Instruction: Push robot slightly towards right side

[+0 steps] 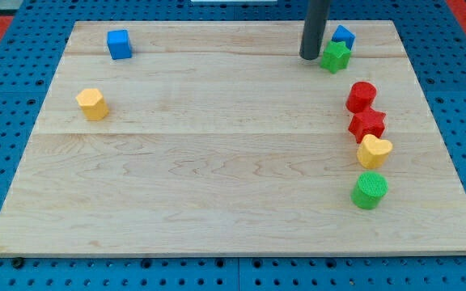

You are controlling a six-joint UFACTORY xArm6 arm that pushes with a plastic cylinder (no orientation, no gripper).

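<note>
My dark rod comes down from the view's top, and my tip rests on the wooden board near its top right. The tip is just left of the green star block, almost touching it. A blue block sits right behind the green star. Down the right side stand a red cylinder, a red star block, a yellow heart block and a green cylinder.
A blue cube sits at the board's top left. A yellow hexagonal block sits at the left side. Blue pegboard surrounds the board.
</note>
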